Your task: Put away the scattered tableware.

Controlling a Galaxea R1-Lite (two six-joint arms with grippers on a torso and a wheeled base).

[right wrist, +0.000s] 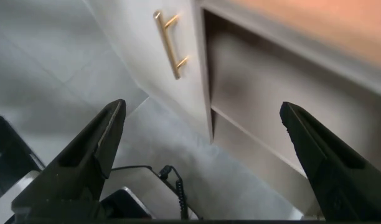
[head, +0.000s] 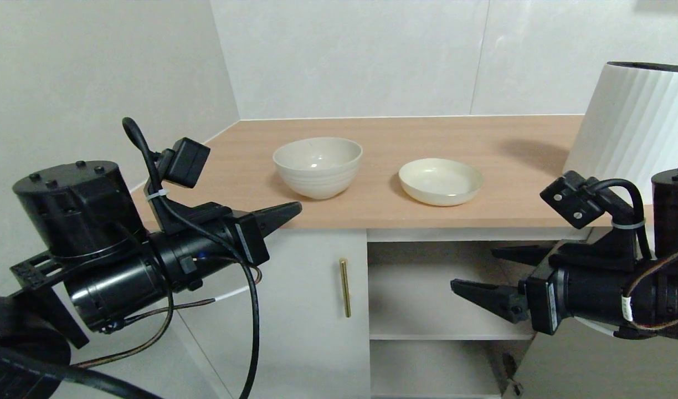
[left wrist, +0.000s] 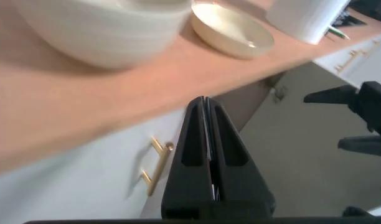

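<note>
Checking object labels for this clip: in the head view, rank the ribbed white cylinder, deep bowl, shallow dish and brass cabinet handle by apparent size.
1. ribbed white cylinder, largest even though partly cut off
2. deep bowl
3. shallow dish, nearly as wide but much lower
4. brass cabinet handle, smallest

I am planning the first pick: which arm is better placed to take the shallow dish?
Probably the right. The shallow dish sits on that side of the counter, and the right gripper hangs open below it. The left gripper is shut, nearer the deep bowl.
</note>
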